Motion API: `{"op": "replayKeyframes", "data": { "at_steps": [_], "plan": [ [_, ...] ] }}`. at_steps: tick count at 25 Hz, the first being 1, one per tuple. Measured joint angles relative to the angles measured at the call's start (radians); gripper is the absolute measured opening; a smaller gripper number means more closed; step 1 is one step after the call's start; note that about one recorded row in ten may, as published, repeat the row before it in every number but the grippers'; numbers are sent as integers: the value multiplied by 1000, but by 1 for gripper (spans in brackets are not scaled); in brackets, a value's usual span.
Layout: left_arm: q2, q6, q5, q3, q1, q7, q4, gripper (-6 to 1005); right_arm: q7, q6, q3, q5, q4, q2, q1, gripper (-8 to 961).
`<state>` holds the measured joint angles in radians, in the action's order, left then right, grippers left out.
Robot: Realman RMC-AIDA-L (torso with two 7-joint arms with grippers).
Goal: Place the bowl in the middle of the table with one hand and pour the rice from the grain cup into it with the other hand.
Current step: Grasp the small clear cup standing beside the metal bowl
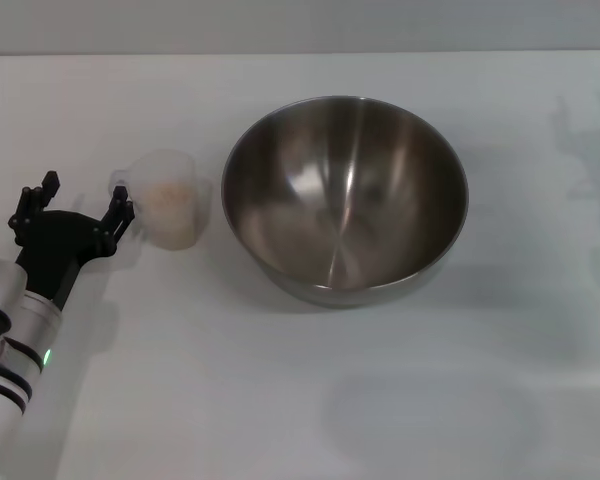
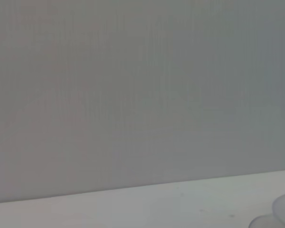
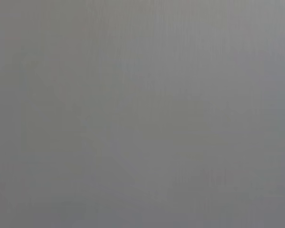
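The steel bowl (image 1: 345, 195) stands upright on the white table (image 1: 300, 400), near its middle, with nothing visible inside it. Just left of the bowl is the clear grain cup (image 1: 168, 200), upright, with pale rice (image 1: 167, 197) in it and its handle pointing left. My left gripper (image 1: 77, 202) is open at the left of the head view; its right finger is right next to the cup's handle. A sliver of the grain cup (image 2: 284, 213) shows in the left wrist view. My right gripper is out of view.
The table's far edge runs along the top of the head view, with a grey wall behind it. The right wrist view holds only a plain grey surface.
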<state>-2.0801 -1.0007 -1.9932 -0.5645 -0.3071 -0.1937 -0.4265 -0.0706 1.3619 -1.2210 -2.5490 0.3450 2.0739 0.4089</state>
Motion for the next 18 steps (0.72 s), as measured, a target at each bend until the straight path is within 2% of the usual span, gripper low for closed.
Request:
{"op": "replayKeyframes", "data": {
  "at_steps": [9,18],
  "plan": [
    [0,11,13,4,-23,-3,11,824,0,-5,0,0,0,0,6,506],
    [0,32,13,7,-46,7,23,477,0,-8,0,-1,0,0,10,506]
  ]
}}
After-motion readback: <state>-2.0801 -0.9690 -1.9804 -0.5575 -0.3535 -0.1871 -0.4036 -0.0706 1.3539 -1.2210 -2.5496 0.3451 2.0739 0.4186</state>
